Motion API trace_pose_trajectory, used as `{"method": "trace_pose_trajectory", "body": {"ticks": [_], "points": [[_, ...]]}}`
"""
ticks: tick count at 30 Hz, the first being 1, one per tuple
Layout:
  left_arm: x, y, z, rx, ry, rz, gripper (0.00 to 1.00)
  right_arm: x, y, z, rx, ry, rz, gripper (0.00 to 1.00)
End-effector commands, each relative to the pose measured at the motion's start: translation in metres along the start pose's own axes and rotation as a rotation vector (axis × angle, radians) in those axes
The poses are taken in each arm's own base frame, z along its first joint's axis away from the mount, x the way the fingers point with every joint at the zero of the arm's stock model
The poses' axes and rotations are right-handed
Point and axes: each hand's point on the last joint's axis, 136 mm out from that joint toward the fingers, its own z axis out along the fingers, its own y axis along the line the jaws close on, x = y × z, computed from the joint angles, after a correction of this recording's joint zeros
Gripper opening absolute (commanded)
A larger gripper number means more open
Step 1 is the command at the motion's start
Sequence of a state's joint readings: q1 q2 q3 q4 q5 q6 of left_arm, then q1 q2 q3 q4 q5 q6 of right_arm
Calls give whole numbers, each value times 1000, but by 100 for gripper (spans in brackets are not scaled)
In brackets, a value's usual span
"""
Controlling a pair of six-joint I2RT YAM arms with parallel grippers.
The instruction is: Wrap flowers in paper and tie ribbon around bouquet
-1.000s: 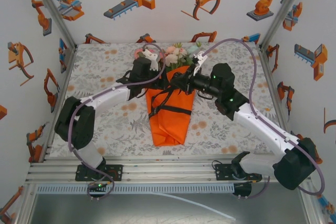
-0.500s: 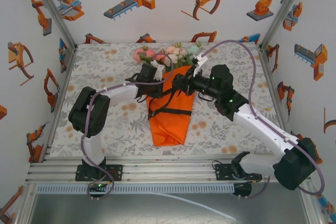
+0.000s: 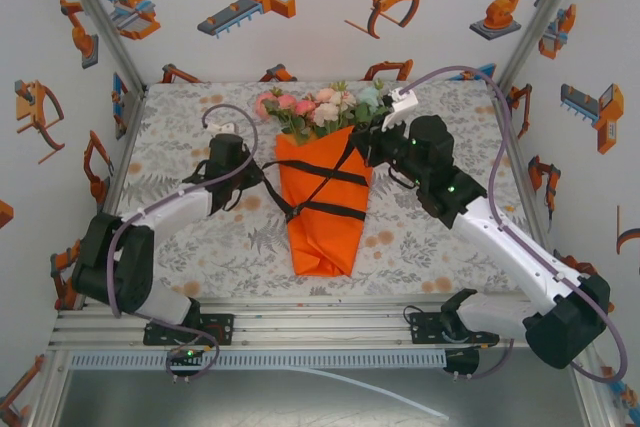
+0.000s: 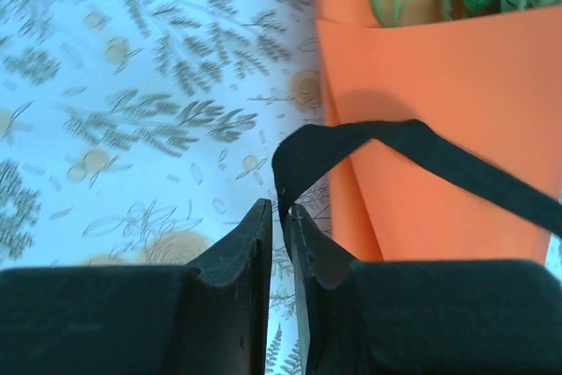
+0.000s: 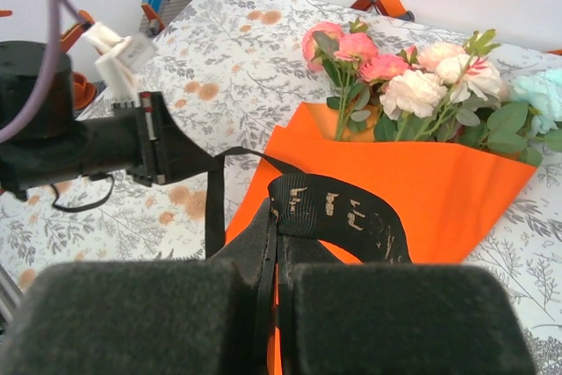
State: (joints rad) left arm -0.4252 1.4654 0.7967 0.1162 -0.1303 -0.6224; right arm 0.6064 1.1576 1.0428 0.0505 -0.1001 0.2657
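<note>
Left wrist view: left jaws nearly closed, pinching a fold of the black ribbon [image 4: 351,140] between the tips. From the tips the ribbon goes up and right, across the orange paper [image 4: 439,85] just right of the jaws. Left of the jaws is bare desk [image 4: 132,85] with a grey-and-orange leaf-print cloth.

Right wrist view: right jaws closed on another part of the ribbon, with the strap pinched in the seam and looping out just ahead of the tips. Ahead of them is the paper cone, then the flowers [image 5: 413,85], pink, white and mint, sticking out of its far edge. A strand of ribbon runs left from these jaws toward the left arm [image 5: 88,147].

Top view: bouquet [image 3: 325,197] lies flat on the desk between both jaws, blooms at the far end, point toward the arm bases. Ribbon crosses the cone in slanted bands and stretches out to the jaws on each side.
</note>
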Motion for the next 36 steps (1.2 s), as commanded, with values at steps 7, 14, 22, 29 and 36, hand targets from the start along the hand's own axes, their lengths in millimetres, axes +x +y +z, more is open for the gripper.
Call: {"method": "trace_pose_trajectory", "body": {"ticks": [7,14,22,29,36], "points": [[2,126,-36,-362,-127,-335,37,-15,-12,-3,71,-21,13,0],[-26,11,-23,239,-6,-179,39,-33,20,0,-101,-39,23,0],[8,-77,12,294,182,-97,48,-39,32,-4,-168,-59,22,0],[31,-44,46,89,178,-80,51,-35,35,-2,-193,-55,40,0],[58,-70,60,247,297,-77,59,-32,34,2,-192,-52,39,0]]}}
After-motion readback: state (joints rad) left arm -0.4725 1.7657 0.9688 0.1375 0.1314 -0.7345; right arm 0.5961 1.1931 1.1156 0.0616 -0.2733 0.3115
